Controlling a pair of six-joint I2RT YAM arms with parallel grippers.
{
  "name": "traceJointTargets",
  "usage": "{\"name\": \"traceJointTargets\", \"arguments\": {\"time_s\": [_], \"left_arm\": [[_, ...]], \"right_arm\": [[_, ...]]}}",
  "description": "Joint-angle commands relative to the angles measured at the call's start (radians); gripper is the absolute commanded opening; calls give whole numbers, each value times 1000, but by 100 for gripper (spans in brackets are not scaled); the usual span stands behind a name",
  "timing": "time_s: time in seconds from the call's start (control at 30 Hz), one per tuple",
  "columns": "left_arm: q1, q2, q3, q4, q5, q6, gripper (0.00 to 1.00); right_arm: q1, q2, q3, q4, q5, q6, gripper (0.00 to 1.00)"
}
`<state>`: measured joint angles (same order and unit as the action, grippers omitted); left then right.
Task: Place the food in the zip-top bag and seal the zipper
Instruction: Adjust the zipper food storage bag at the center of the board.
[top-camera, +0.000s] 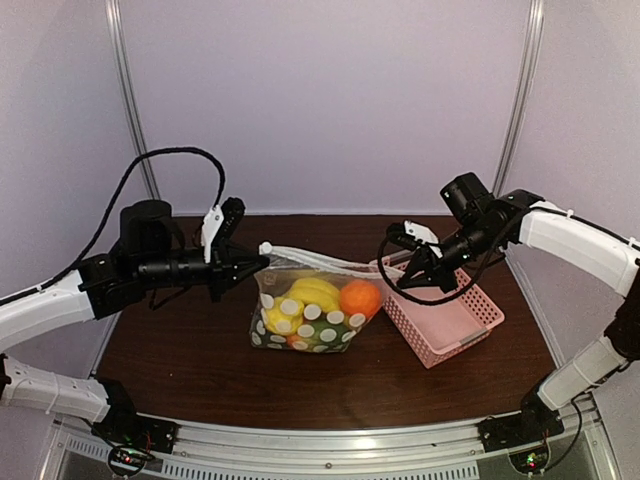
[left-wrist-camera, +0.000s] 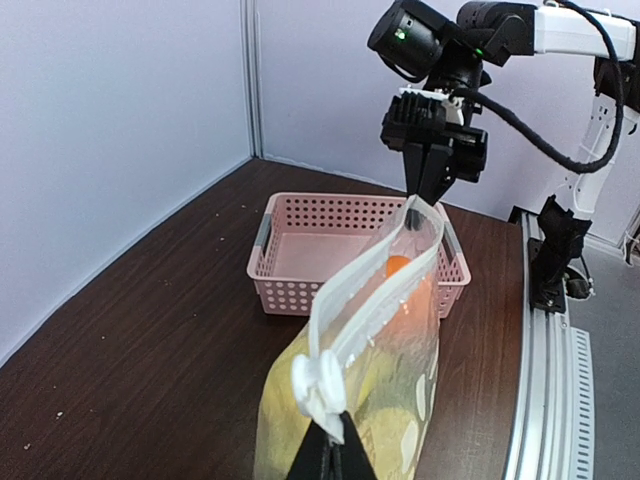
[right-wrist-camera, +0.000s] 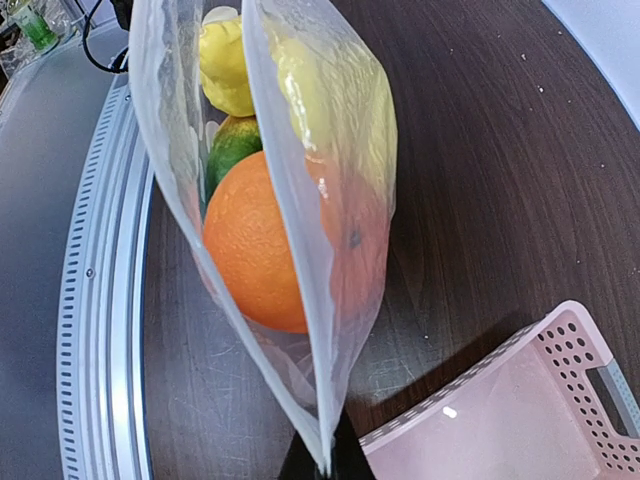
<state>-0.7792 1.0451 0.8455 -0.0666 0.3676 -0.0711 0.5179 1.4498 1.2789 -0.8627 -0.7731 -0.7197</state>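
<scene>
**bag strung between two grippers, food inside**

seen from above, the bag (top-camera: 305, 318) stands near the middle of the table (top-camera: 180, 350), its bottom on the wood and its mouth edge lifted and pulled into a line running 9 to 3 o'clock. the left gripper (top-camera: 255, 268) is at the bag's 9 o'clock end, fingers pressed together on the corner of the plastic. in its wrist view the pinch sits just under the slider (left-wrist-camera: 315, 380). the right gripper (top-camera: 403, 276) is at the 3 o'clock end, also pinched shut on the bag's edge. the left wrist view shows its dark fingers (left-wrist-camera: 428, 180) coming down from 12 o'clock onto the far tip of the zipper strip (left-wrist-camera: 375, 295).

the food is in the bag. the orange (top-camera: 359, 298) lies at the 3 o'clock end, with the bananas (top-camera: 314, 290) beside it toward 9 o'clock. from the right wrist, the orange is nearest, a green piece (right-wrist-camera: 230, 150) sits behind it at 12 o'clock, and the lemon (right-wrist-camera: 225, 70) is beyond that. in that view the two walls of the bag stand apart above the pinch, so the mouth gapes there.

the basket (top-camera: 470, 330) sits at about 4 o'clock from the bag, just beside it, under the right gripper.
</scene>
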Motion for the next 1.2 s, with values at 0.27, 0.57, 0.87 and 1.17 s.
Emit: {"name": "traceJointTargets", "arguments": {"time_s": [0.27, 0.57, 0.87, 1.17], "left_arm": [[11, -31, -198, 336, -69, -53, 0], [11, -11, -330, 762, -200, -107, 0], [11, 164, -424, 1051, -185, -183, 0], [11, 130, -427, 1028, -180, -182, 0]], "right_arm": [[-12, -15, 27, -51, 33, -26, 0], [21, 75, 354, -238, 213, -69, 0], [41, 136, 332, -311, 252, -41, 0], [40, 104, 262, -230, 273, -24, 0]]}}
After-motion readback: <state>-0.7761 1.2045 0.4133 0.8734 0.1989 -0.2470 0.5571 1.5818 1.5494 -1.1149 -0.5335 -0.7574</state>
